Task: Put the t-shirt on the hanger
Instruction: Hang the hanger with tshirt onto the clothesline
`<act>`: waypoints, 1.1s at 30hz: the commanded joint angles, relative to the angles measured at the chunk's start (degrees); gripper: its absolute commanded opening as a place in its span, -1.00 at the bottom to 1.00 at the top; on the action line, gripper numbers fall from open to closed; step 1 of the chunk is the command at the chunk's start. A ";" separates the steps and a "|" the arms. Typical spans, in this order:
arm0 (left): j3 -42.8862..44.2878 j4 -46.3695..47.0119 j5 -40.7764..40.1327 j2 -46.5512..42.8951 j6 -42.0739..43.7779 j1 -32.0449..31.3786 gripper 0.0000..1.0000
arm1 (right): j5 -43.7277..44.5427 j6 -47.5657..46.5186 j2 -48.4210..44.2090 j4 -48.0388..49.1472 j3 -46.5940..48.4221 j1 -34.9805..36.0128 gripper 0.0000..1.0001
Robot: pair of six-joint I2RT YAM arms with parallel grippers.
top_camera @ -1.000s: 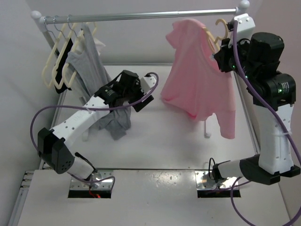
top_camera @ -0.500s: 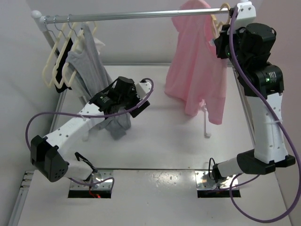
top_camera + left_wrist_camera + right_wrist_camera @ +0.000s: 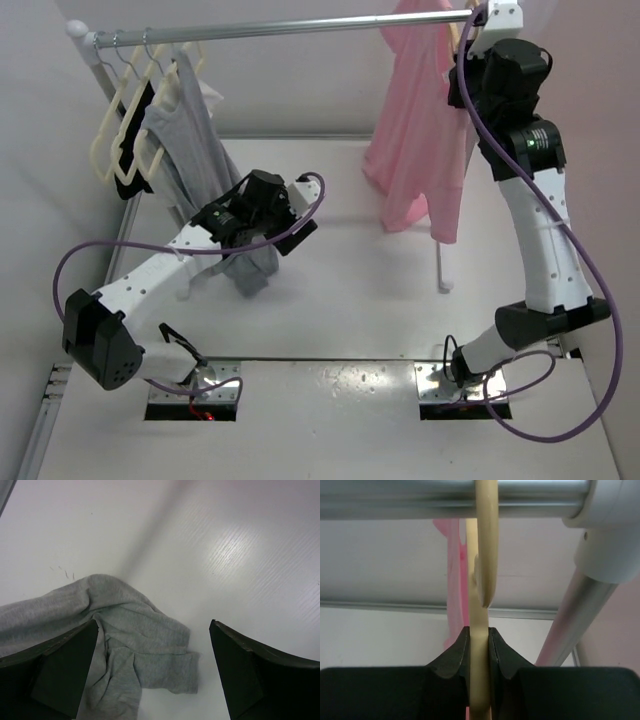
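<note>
The pink t-shirt (image 3: 420, 130) hangs on the peach-beige hanger (image 3: 481, 615) at the right end of the rail (image 3: 290, 28). My right gripper (image 3: 480, 635) is shut on the hanger's neck, and the hook (image 3: 486, 535) curves up across the rail right in front of the wrist camera. A strip of pink cloth (image 3: 454, 580) shows behind the hanger. In the top view the right gripper (image 3: 468, 45) is raised to the rail. My left gripper (image 3: 262, 222) is open and empty, low over the table, above the end of the gray garment (image 3: 135, 640).
Cream hangers (image 3: 125, 120) and the gray garment (image 3: 195, 150) hang at the rail's left end, the garment trailing onto the table. The rack's right upright (image 3: 570, 625) and white end fitting (image 3: 615, 525) stand close beside the right gripper.
My right arm has moved the hanger with the t-shirt over to the rail, and the hook now lies across the rail. The left arm has drawn back slightly.
</note>
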 commanded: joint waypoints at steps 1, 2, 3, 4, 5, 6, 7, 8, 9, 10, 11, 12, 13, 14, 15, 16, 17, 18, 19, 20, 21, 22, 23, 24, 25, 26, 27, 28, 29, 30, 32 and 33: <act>-1.32 2.05 0.61 -2.51 -1.96 0.55 0.99 | 1.95 3.61 -4.06 1.71 -5.12 -0.33 -1.00; -1.32 2.05 0.61 -3.03 -1.96 0.55 0.99 | 1.95 4.14 -5.74 2.50 -7.58 -0.33 -1.00; -1.85 2.05 0.61 -3.03 -1.96 0.55 0.99 | 1.95 4.15 -7.50 3.20 -9.86 -0.33 -0.86; -2.46 2.57 0.61 -3.03 -1.96 0.55 0.99 | 1.95 4.15 -9.08 3.73 -13.89 -0.33 -0.67; -2.47 2.57 0.61 -3.03 -1.96 0.55 0.99 | 1.95 4.15 -10.49 3.74 -15.41 -0.33 -0.41; -2.99 2.57 0.61 -3.03 -1.96 0.55 0.99 | 1.95 4.15 -12.94 3.13 -17.42 -0.33 0.12; -2.99 3.18 0.61 -3.03 -1.96 0.55 0.99 | 1.95 3.63 -14.01 1.12 -18.23 0.28 0.29; -2.99 3.19 0.61 -3.03 -1.96 0.55 0.99 | 2.56 3.62 -15.15 -0.03 -18.76 0.28 0.38; -2.99 3.19 0.61 -3.03 -1.96 0.55 0.99 | 3.17 3.62 -16.29 -1.00 -20.07 0.28 0.48; -2.99 3.19 1.13 -3.03 -1.96 0.55 0.99 | 3.70 3.62 -18.91 -2.40 -20.95 0.28 0.51; -2.99 3.19 1.13 -3.03 -2.48 0.55 0.99 | 4.40 3.62 -20.51 -2.41 -22.87 0.28 0.53; -2.99 3.19 1.13 -3.03 -2.49 0.55 0.99 | 4.41 3.62 -22.00 -3.11 -23.76 0.28 0.56; -2.99 3.19 1.74 -3.03 -2.49 0.55 0.99 | 5.10 3.62 -23.50 -3.12 -24.56 0.28 0.56; -3.52 3.19 1.75 -3.03 -3.01 0.55 0.99 | 5.11 3.62 -26.29 -3.64 -25.17 0.28 0.60; -3.52 3.19 2.36 -3.03 -3.02 0.55 0.99 | 5.11 3.62 -27.37 -4.60 -25.18 0.28 0.60; -3.52 3.19 2.89 -3.03 -3.71 0.55 0.99 | 4.24 4.14 -28.25 -5.40 -25.18 0.28 0.66; -3.52 3.19 2.89 -3.03 -3.72 0.55 0.99 | 3.54 4.15 -29.47 -7.06 -23.79 0.28 0.68; -3.52 3.19 3.41 -3.03 -3.72 0.55 0.99 | 2.57 4.76 -29.49 -7.94 -22.99 0.28 0.71; -4.13 3.19 3.42 -3.03 -3.72 0.55 0.99 | 1.00 5.29 -30.36 -8.82 -22.37 0.28 0.74; -5.01 3.80 3.42 -3.64 -3.72 0.55 0.99 | 0.98 5.29 -30.89 -10.05 -21.67 0.28 0.77; -5.89 4.41 2.90 -3.65 -3.72 0.55 0.99 | 0.20 6.16 -31.50 -10.06 -21.66 0.28 0.77; -6.85 5.12 1.59 -4.17 -4.24 0.03 0.99 | 0.19 6.69 -33.16 -10.76 -22.27 0.28 0.79; -9.47 6.86 1.05 -5.22 -4.25 0.02 0.99 | 0.19 7.74 -34.31 -10.76 -24.11 0.28 0.79; -11.15 7.75 0.44 -5.93 -4.25 0.02 0.99 | -0.33 8.53 -35.54 -10.76 -25.43 0.28 0.79; -12.73 8.63 -0.53 -7.15 -4.25 0.02 0.99 | -0.34 10.02 -38.68 -10.76 -28.40 0.28 0.82; -16.23 10.12 -1.06 -7.69 -4.25 0.02 0.99 | -0.34 10.91 -40.80 -9.89 -30.34 0.28 0.82; -18.09 10.83 -1.59 -7.69 -4.25 0.02 0.99 | 1.49 11.79 -43.26 -7.97 -32.71 0.28 0.82; -19.94 11.62 -2.11 -8.39 -4.25 0.02 0.99 | 2.72 12.75 -46.16 -6.65 -35.35 0.28 0.85; -21.87 12.67 -3.60 -8.40 -4.25 0.02 0.99 | 4.22 15.02 -49.32 -5.50 -40.86 0.28 0.85; -25.98 15.64 -4.57 -8.92 -3.73 0.02 0.99 | 8.58 16.44 -55.61 -4.79 -43.52 0.28 0.99; -31.09 20.73 -7.37 -9.44 -3.72 0.02 0.99 | 13.35 22.39 -61.36 -6.53 -50.21 0.28 1.00; -32.42 22.16 -8.26 -9.45 -4.24 0.02 0.99 | 16.94 24.43 -66.26 -10.37 -52.14 0.28 1.00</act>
